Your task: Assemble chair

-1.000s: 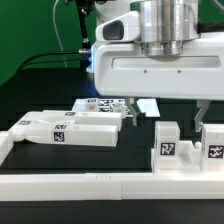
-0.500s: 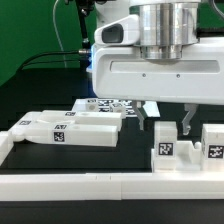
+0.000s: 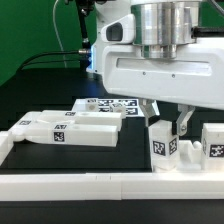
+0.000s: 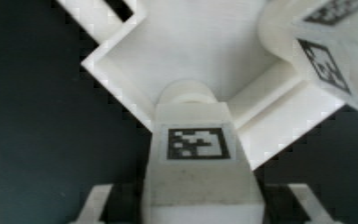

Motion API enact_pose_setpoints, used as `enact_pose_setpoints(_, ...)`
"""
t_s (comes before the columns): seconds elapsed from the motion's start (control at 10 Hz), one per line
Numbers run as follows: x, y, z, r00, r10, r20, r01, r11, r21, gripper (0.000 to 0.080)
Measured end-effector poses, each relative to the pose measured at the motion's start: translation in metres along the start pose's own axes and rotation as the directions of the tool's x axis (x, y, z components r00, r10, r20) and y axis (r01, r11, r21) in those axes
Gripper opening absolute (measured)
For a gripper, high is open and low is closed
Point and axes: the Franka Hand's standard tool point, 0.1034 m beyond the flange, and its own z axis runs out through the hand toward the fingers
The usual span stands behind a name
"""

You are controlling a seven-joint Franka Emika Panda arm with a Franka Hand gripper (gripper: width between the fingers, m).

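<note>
A small white chair block (image 3: 163,145) with a square tag stands upright near the front rail. My gripper (image 3: 166,124) is lowered over it, one finger on each side. In the wrist view the same block (image 4: 195,150) sits between my fingers (image 4: 108,203), and my gripper (image 4: 201,205) is closed on it. A second tagged block (image 3: 212,142) stands to the exterior view's right. Two long tagged white bars (image 3: 68,127) lie at the exterior view's left.
The long plain white rail (image 3: 100,186) edges the table's front. The marker board (image 3: 104,103) lies flat behind the bars. In the wrist view a white angular part (image 4: 140,60) and another tagged part (image 4: 325,55) lie just beyond the block.
My gripper has closed. Its fingers, first open around the block, now grip it. The block has turned; the other parts have not moved.
</note>
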Motion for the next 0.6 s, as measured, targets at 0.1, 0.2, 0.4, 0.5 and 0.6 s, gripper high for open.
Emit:
enact_pose_setpoints(0.1, -0.0026, -0.0012, -0.0001, 0.987, 0.159, -0.003, -0.159, 0.987, -0.001, 0.0282)
enact_pose_setpoints(0.2, -0.0018, -0.0027, -0.0005, 0.959, 0.282, 0.002, -0.282, 0.959, 0.013, 0.0282)
enact_pose_setpoints(0.4, -0.0023, -0.003, 0.0015, 0.854, 0.52, 0.034, -0.521, 0.853, 0.036, 0.0282)
enact_pose_setpoints(0.5, -0.0023, -0.0029, 0.0017, 0.843, 0.537, 0.034, -0.538, 0.842, 0.036, 0.0282)
enact_pose_setpoints(0.6, -0.0022, -0.0029, 0.0017, 0.851, 0.524, 0.033, -0.525, 0.85, 0.036, 0.0284)
